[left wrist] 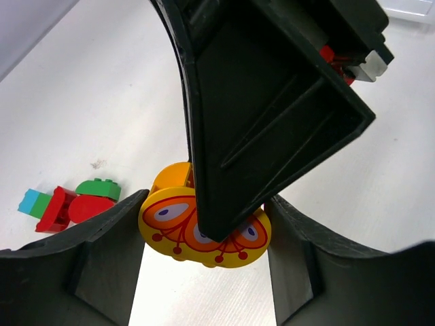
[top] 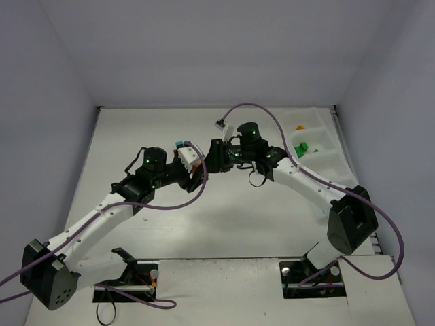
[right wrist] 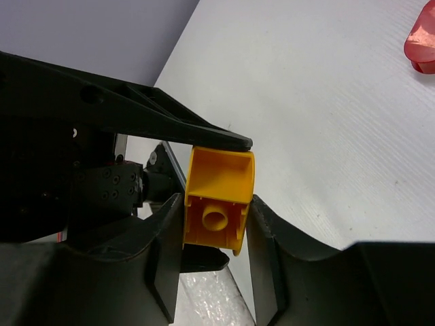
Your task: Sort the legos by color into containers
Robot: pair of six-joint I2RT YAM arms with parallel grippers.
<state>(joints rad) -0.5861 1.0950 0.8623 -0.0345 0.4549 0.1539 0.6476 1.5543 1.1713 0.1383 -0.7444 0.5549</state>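
White table (top: 224, 227) bears a clump of red, green and teal legos (left wrist: 78, 207), and a translucent tray (top: 325, 139) far right

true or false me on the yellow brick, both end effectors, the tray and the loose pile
1. The yellow butterfly brick sits between the left end effector's fingers. True.
2. The right end effector hangs far from that brick. False: its fingers clamp the same brick.
3. A green brick lies in the tray. True.
4. The loose bricks in the left wrist view are all blue. False: red, green and teal.
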